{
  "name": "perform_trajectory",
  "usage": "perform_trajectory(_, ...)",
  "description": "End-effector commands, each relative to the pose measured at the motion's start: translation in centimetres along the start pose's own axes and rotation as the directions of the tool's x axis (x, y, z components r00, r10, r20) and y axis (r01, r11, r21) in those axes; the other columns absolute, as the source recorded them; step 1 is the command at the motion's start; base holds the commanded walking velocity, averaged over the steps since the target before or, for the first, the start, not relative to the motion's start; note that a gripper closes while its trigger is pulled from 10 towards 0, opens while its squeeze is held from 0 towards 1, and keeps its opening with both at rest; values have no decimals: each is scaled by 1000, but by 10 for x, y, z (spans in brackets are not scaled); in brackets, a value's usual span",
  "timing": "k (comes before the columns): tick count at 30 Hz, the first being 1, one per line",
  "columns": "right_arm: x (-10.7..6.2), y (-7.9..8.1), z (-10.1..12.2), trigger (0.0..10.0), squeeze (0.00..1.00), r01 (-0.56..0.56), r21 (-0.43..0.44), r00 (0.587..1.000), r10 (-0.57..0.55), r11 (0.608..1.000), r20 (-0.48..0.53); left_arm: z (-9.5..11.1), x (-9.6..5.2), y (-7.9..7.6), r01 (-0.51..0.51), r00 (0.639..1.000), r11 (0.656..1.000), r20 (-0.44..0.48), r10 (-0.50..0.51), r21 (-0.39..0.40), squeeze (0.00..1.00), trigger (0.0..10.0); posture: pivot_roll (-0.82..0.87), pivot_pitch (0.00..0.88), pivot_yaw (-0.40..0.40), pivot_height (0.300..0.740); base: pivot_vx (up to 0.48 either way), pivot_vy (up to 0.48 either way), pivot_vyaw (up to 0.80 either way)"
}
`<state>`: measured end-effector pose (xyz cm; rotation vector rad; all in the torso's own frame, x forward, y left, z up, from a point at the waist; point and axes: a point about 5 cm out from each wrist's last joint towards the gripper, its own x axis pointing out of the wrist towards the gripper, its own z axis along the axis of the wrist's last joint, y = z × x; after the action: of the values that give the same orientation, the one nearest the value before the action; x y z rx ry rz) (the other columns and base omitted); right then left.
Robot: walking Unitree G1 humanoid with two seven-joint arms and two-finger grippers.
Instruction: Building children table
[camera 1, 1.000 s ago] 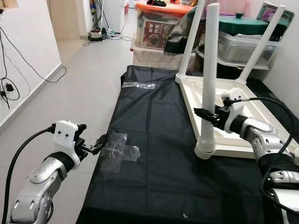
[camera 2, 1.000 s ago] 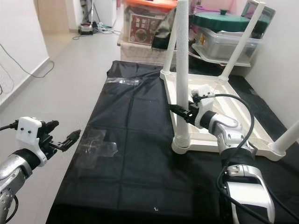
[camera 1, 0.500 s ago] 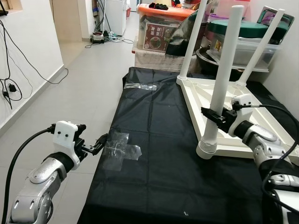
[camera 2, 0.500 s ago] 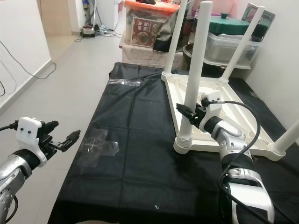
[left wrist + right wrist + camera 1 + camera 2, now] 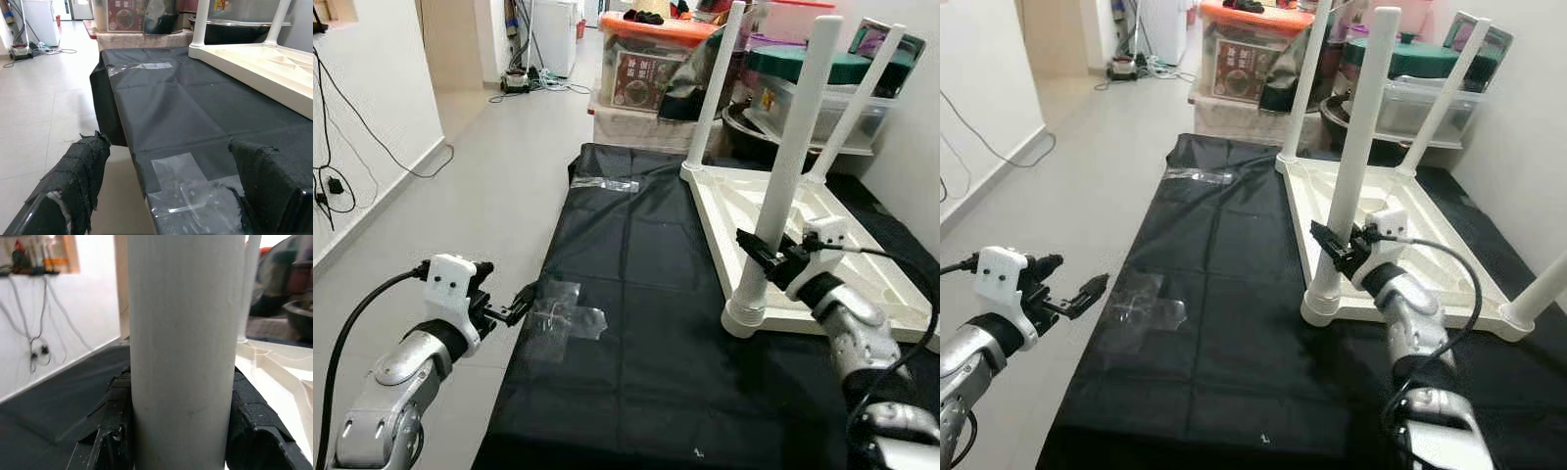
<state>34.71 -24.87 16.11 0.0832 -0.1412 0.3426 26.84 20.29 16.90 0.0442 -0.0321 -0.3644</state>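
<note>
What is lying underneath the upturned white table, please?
The upturned table lies on a black sheet spread over the work table. What the sheet hides beneath it cannot be seen. The right gripper clasps the near leg.

My left arm is bent, forearm low at my left side, wrist level; left gripper (image 5: 517,299) points forward and inward, its fingers (image 5: 80,171) spread wide apart, holding nothing. My right arm reaches forward and inward, wrist angled up; right gripper (image 5: 759,257) has its fingers (image 5: 115,431) clamped on either side of the leg (image 5: 783,186), pads pressed against it.
</note>
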Motion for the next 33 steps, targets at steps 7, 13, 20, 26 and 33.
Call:
perform_trajectory(7,-18,29,-34,0,0,442,177,896,-442,879,-44,1,-2,2,-1,1000,1000,-1,1,17,0,10000,85,0,-94,740,0,0,0)
perform_trajectory(13,-30,44,-32,0,0,576,158,814,-580,802,-25,1,-1,1,4,1000,1000,-1,-4,15,0,10000,83,0,-89,740,0,0,0)
perform_trajectory(20,-27,63,-22,0,0,549,128,830,-557,826,31,1,0,1,6,1000,1000,3,-6,13,0,10000,81,0,-90,740,0,0,0)
perform_trajectory(26,-7,77,-7,0,0,327,98,941,-333,940,55,1,2,1,8,1000,1000,8,-9,10,0,10000,80,0,-92,740,0,0,0)
perform_trajectory(33,8,75,11,0,0,-20,-24,999,21,1000,47,1,5,-2,15,1000,1000,13,-15,3,0,10000,75,0,-105,740,0,0,0)
